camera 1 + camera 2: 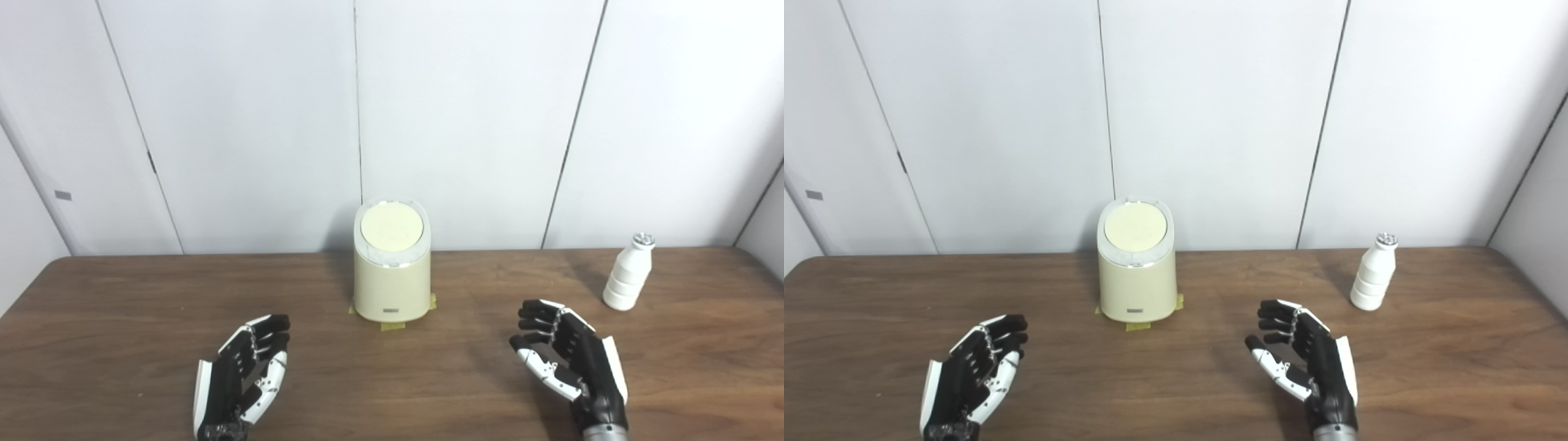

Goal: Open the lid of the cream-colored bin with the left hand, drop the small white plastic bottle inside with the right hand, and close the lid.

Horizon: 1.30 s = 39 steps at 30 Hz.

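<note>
— Bin point(392, 288) first: where do you see it?

— You have the cream-colored bin standing upright at the middle of the frame, near the far edge of the wooden table point(122, 318), just in front of the white panelled wall point(245, 122). Its round lid point(392, 226) lies flat and closed on top. Bits of yellow tape point(392, 326) show under its base.

— And the bottle?

— You'll find the small white plastic bottle point(628, 272) upright at the right of the frame, well apart from the bin, with a silvery cap point(643, 239) on its neck. Nothing touches it.

— What are your hands doing?

— Your left hand point(242, 376) is at the lower left of the frame, over the table, below and left of the bin. Its fingers point(269, 334) are loosely spread, a little curled, and hold nothing. Your right hand point(566, 361) is at the lower right, between the bin and the bottle but nearer the bottom edge. Its fingers point(536, 318) are also apart, gently bent, with the palm turned inward, and it too is empty.

— Is either hand touching anything?

— Neither touches the bin or the bottle. Nor do they rest on the tabletop; both hang clear above it.
</note>
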### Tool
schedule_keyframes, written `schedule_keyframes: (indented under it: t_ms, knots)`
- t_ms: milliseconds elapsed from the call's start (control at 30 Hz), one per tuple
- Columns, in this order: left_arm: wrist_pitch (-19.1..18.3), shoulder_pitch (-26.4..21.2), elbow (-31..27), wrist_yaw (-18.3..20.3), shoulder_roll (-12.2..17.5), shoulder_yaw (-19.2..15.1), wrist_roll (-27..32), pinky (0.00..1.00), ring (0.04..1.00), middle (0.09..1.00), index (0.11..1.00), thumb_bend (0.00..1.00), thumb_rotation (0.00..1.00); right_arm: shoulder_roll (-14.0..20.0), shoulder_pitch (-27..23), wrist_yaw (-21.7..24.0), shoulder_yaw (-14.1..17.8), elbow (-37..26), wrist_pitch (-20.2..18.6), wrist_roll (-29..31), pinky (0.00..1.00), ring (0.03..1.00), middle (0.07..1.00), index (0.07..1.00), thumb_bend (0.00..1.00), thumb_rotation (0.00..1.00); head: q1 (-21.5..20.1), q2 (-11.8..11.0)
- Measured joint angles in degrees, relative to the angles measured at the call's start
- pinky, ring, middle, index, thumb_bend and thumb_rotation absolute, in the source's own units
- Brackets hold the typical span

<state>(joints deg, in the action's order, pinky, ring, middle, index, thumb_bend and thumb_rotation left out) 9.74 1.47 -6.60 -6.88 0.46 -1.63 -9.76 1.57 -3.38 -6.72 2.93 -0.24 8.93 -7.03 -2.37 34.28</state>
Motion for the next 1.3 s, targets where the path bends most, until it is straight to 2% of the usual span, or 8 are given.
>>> schedule_keyframes:
  t_ms: [200, 400, 567, 700, 867, 1033, 1167, 1300]
  knots:
    - [0.0, 0.0, 0.0, 0.0, 0.0, -0.1, 0.1, 0.61, 0.685, 0.708, 0.697, 0.24, 0.24, 0.0, 0.0, 0.0, 0.0, 0.0, 0.0, -0.3, 0.56, 0.638, 0.656, 0.633, 0.26, 0.12, -0.3, -0.2]
    - [0.0, 0.0, 0.0, 0.0, 0.0, -0.2, 0.4, 0.61, 0.687, 0.708, 0.697, 0.25, 0.27, -0.1, -0.2, 0.0, 0.0, 0.2, 0.0, -0.3, 0.55, 0.632, 0.651, 0.632, 0.27, 0.16, -0.5, -0.2]
    - [-0.4, 0.0, -0.5, -0.2, -0.2, -0.9, 0.3, 0.64, 0.715, 0.726, 0.722, 0.33, 0.35, -0.2, -0.5, -0.1, 0.0, 0.6, 0.5, -0.3, 0.55, 0.628, 0.646, 0.63, 0.27, 0.11, -0.5, -0.4]
    - [-3.5, 0.1, -2.2, -1.7, -0.2, -1.7, -3.4, 0.69, 0.754, 0.758, 0.753, 0.4, 0.45, -0.2, -0.6, -0.1, 0.0, 0.7, 0.4, -0.4, 0.56, 0.634, 0.651, 0.634, 0.26, 0.11, -0.5, -0.5]
    - [-5.0, -1.1, -5.4, -1.9, -0.1, -1.6, -4.7, 0.74, 0.792, 0.794, 0.781, 0.52, 0.55, -0.2, -0.6, -0.1, 0.0, 0.7, 0.4, -0.3, 0.56, 0.628, 0.647, 0.631, 0.27, 0.08, -0.1, -0.6]
    - [-11.1, -5.5, -9.1, -1.6, -0.2, -1.9, -5.0, 0.76, 0.816, 0.813, 0.799, 0.66, 0.59, -0.3, -0.8, -0.1, 0.0, 0.9, 0.4, -0.3, 0.56, 0.626, 0.646, 0.631, 0.26, 0.08, 0.1, -0.9]
    - [-15.5, -10.6, -11.3, -1.7, -0.2, -2.0, -7.0, 0.75, 0.84, 0.846, 0.834, 0.73, 0.54, -0.3, -1.1, -0.1, 0.0, 1.2, 0.4, -0.3, 0.55, 0.624, 0.644, 0.629, 0.28, 0.1, 0.3, -1.0]
    - [-19.3, -15.9, -11.8, -1.8, -0.3, -1.9, -8.7, 0.86, 0.916, 0.915, 0.893, 0.85, 0.52, -0.4, -1.2, -0.1, 0.0, 1.3, 0.4, 0.0, 0.56, 0.628, 0.645, 0.627, 0.28, 0.1, 0.3, -1.1]
